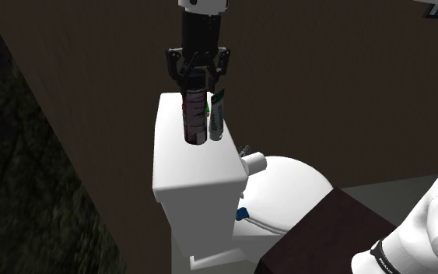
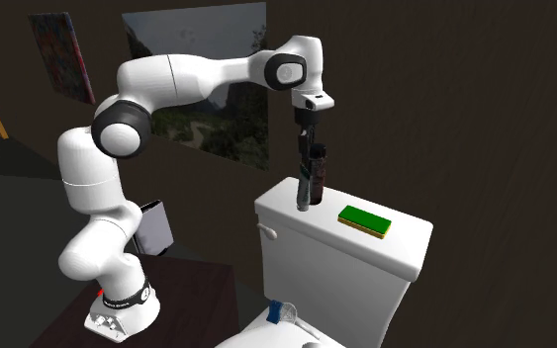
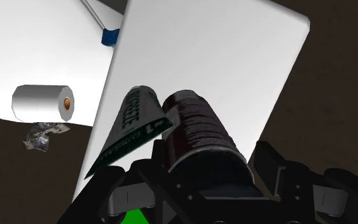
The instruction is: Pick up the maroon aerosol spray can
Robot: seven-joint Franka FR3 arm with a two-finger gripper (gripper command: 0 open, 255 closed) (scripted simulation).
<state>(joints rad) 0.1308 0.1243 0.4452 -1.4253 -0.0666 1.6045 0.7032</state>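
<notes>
Locate the claw [image 1: 197,82] at the end of the white arm [image 2: 187,74], pointing straight down over the white toilet tank lid [image 1: 197,175]. Its two black fingers are closed against the upper part of the maroon aerosol spray can [image 1: 194,117], one on each side, so the can is clasped between them.

The can hangs nearly upright below the claw, over one end of the lid. You cannot tell from these views whether its base touches the lid or stands just clear of it.

Note the toothpaste tube [image 1: 217,117], white with green print. It stands on end just beside the can, on the shoulder view's right. Contact between tube and can cannot be confirmed.

In the second exterior view, a green sponge [image 2: 365,219] lies flat on the lid, apart from the can and toward that view's right.

In the wrist view, a toilet paper roll [image 3: 42,103] sits off the side of the tank, with a crumpled grey scrap [image 3: 41,137] just beside it.
</notes>
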